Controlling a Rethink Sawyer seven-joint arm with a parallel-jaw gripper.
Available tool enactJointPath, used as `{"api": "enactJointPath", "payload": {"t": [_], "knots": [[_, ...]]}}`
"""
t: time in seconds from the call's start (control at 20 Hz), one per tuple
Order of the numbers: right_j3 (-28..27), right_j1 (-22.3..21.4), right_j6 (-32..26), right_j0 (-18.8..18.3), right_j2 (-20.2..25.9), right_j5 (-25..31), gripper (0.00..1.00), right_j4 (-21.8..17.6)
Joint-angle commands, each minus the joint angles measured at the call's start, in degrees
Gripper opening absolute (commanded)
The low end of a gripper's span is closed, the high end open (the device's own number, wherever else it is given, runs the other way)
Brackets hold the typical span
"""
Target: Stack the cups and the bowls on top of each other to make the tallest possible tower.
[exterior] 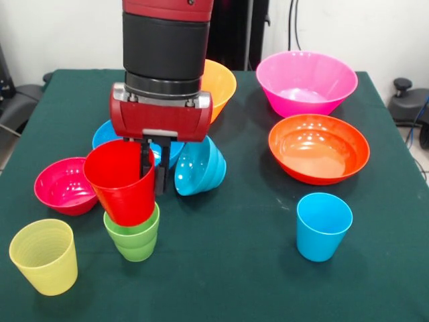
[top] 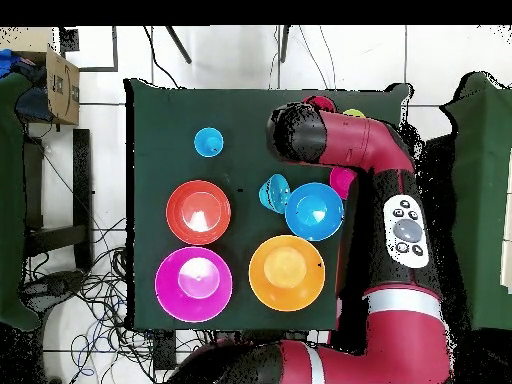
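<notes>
Green tabletop [exterior: 248,268], pincer [exterior: 151,168] clamped on red cup [exterior: 122,181] rim, cup held tilted above lime green cup [exterior: 134,238].

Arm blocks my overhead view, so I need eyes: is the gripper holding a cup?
Observer: Yes. The gripper is shut on the red cup, with one of the fingers inside its wall.
Operator: Where's its base?
Observer: It is tilted, and its base hangs in the air above the lime green cup.
Operator: Yellow cup?
Observer: The yellow cup stands upright, apart from both.
</notes>
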Motion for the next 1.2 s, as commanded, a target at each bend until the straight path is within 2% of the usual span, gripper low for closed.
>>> {"api": "enactJointPath", "payload": {"t": [0.05,0.9,1.2], "knots": [[6.77,4.19,1.05,-0.1,3.77,-5.26,0.0,-4.06],[7.49,4.54,0.98,0.17,2.79,-7.1,0.0,-4.48],[6.57,4.31,0.49,0.21,2.83,-5.71,0.0,-4.19]]}}
